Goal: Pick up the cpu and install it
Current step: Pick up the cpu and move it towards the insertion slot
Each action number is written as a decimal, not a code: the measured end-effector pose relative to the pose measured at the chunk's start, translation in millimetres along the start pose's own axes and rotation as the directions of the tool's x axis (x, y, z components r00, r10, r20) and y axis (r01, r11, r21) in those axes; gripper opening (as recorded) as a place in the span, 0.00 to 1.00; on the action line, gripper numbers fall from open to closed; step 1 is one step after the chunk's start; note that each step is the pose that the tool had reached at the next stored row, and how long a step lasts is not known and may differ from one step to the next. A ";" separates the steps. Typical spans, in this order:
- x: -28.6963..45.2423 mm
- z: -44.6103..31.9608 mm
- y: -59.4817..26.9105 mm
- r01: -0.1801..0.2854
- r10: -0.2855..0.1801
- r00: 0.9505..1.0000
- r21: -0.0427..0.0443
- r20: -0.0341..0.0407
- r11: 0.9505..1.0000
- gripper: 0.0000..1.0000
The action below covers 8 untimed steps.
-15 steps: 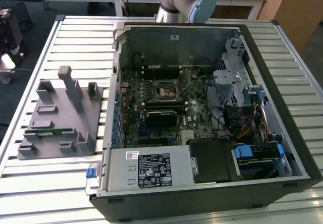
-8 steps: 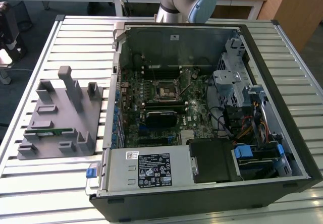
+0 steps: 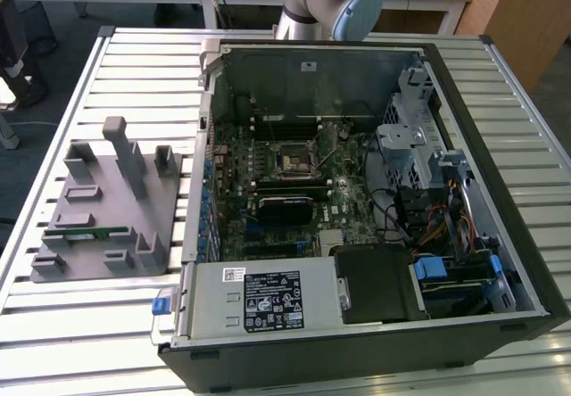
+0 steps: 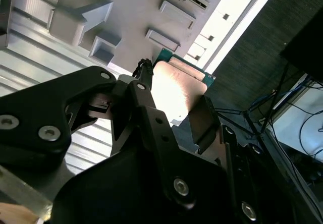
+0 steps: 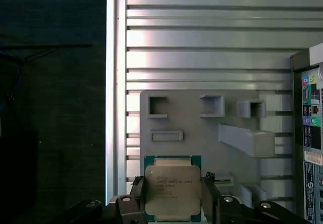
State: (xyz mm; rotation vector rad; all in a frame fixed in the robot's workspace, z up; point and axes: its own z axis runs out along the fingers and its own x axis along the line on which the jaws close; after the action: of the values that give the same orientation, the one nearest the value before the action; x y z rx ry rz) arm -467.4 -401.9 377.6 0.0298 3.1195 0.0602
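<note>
Black metal fingers [image 5: 209, 196] grip the cpu [image 5: 172, 188], a small flat square chip with a silvery-grey metal top and a thin green rim. 1 finger presses on each of 2 opposite edges, so the chip sits squarely between them with its metal top facing the camera in the first wrist view. In the second wrist view the fingers [image 4: 202, 122] show as narrowly set as the cpu [image 4: 179, 88] allows, touching it on both sides. Behind the chip in both wrist views lies the grey moulded plastic fixture [image 5: 202, 128] with its raised pockets, resting on the slatted silver metal counter [image 5: 202, 32]. In the exterior view that fixture [image 3: 98, 209] stands at the exterior view's left of the open black computer case [image 3: 357, 360], just beside it. The square black-framed socket [image 3: 294, 160] sits bare in the green motherboard inside the case.
</note>
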 end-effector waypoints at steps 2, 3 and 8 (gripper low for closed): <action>0.0 0.0 0.0 0.000 0.000 1.000 0.000 0.000 1.000 0.53; 0.0 0.0 0.0 0.000 0.000 1.000 0.000 0.000 1.000 0.53; -7.3 0.0 0.2 0.000 0.000 1.000 0.000 0.000 1.000 0.53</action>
State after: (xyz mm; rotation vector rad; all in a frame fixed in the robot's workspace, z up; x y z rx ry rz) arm -460.1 -401.9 377.8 0.0297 3.1199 0.0599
